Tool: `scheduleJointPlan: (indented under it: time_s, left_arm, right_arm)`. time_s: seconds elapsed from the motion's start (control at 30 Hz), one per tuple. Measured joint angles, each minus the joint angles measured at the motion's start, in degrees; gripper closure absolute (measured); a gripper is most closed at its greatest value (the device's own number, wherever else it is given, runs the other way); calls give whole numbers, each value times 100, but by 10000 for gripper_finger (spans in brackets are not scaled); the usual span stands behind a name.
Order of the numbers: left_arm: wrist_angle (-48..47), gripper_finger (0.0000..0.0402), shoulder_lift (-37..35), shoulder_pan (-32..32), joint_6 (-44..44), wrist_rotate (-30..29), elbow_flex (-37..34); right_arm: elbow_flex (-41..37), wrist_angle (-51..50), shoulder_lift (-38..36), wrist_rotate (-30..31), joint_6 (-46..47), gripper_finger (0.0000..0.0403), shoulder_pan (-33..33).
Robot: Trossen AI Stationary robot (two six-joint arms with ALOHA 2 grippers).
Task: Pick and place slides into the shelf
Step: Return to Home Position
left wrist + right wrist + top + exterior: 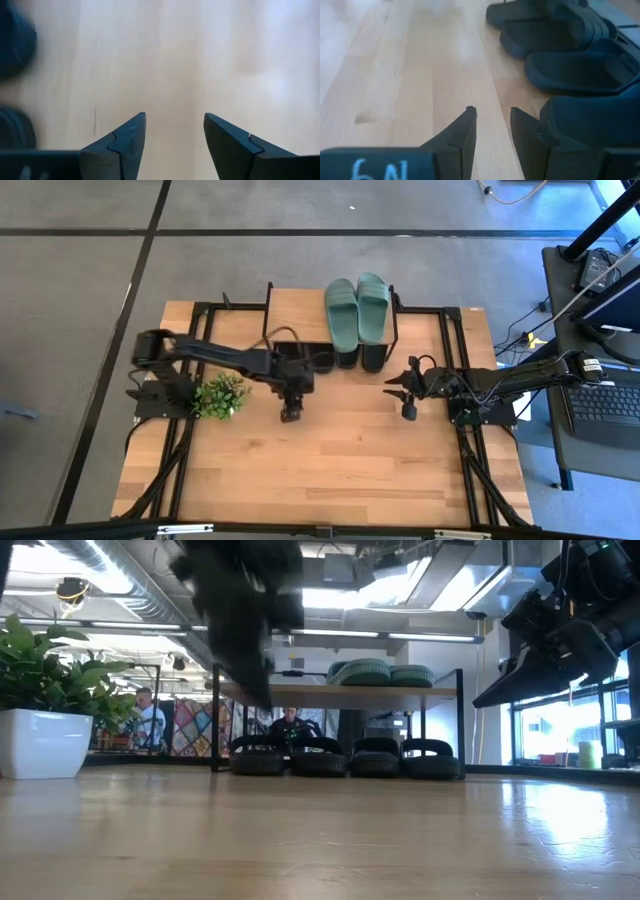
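Note:
The shelf (297, 315) stands at the table's far edge; in the low view its plank top (300, 692) carries the sage-green pair of slides (356, 308) (380, 672). Several matte black slides (345, 756) stand in a row on the tabletop under the plank, heels toward the near edge (359, 359). My left gripper (291, 414) (175, 120) is open and points down at bare wood just in front of the row. My right gripper (402, 394) (492, 112) is open, low over the table, near the row's right end (580, 75), touching nothing.
A small green plant in a white pot (220, 395) (45, 730) stands on the table's left side, beside my left arm. Bare wooden tabletop (330, 470) stretches toward the near edge. People and furniture show in the room behind the shelf (150, 715).

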Motion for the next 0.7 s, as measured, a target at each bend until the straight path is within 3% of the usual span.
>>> scheduleJointPlan:
  time_s: [0.2, 0.43, 0.7]
  left_arm:
    - [723, 208, -1617, -249, 636, -473, -265]
    - [3131, 208, -3619, -54, 757, -808, -2215]
    - [3670, 208, -5474, 92, 338, -1028, -3802]
  right_arm:
    - [2, 192, -4, -2, 41, 281, 0]
    - [2, 191, -97, -2, 7, 281, 0]
    - [2, 173, -825, -1, -33, 281, 0]
